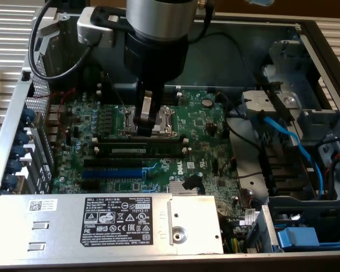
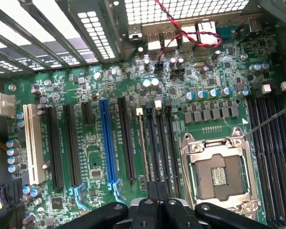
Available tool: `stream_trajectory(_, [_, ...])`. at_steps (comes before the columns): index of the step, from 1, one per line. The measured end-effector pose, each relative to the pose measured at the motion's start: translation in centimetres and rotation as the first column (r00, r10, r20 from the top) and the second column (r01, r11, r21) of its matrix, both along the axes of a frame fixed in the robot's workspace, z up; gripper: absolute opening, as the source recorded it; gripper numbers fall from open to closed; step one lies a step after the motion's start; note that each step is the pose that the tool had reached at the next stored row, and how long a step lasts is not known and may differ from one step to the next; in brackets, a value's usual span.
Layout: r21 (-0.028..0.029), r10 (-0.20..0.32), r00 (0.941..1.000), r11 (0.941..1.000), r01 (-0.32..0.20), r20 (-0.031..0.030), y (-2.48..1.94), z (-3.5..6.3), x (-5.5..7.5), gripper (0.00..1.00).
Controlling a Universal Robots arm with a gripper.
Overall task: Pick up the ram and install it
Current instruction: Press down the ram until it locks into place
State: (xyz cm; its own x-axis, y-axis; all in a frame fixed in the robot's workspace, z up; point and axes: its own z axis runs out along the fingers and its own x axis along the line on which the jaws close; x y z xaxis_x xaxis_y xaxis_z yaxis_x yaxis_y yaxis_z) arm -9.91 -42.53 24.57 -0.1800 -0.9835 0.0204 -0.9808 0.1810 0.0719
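Observation:
The ram (image 1: 137, 151) is a thin dark-green stick with a white label strip. It stands edge-up in one of the long black slots (image 1: 141, 143) on the green motherboard (image 1: 204, 122). In the wrist view the ram (image 2: 142, 148) shows as a narrow edge in the slot beside my fingertips. My gripper (image 1: 145, 129) hangs just behind the ram, over the front edge of the CPU socket (image 1: 161, 120). Its fingers are shut with nothing between them. In the wrist view the gripper (image 2: 157, 195) sits over the neighbouring black slots. I cannot tell whether it touches the board.
The blue slot (image 1: 110, 173) lies in front of the ram. A grey power-supply box (image 1: 102, 224) closes off the front of the case. Blue cables (image 1: 289, 141) and a drive cage stand on the exterior view's right. A red-black wire (image 2: 190, 33) runs near the rear ports.

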Motion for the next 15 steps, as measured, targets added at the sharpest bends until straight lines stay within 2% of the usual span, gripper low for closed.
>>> stream_trajectory(7, [-0.0002,-0.095,0.9955,0.9955,0.095,-0.0015,0.0,0.0,0.0,0.1])
stream_trajectory(15, [-0.0005,-0.194,0.9809,0.9809,0.194,-0.0041,0.0,0.0,0.0,0.1])
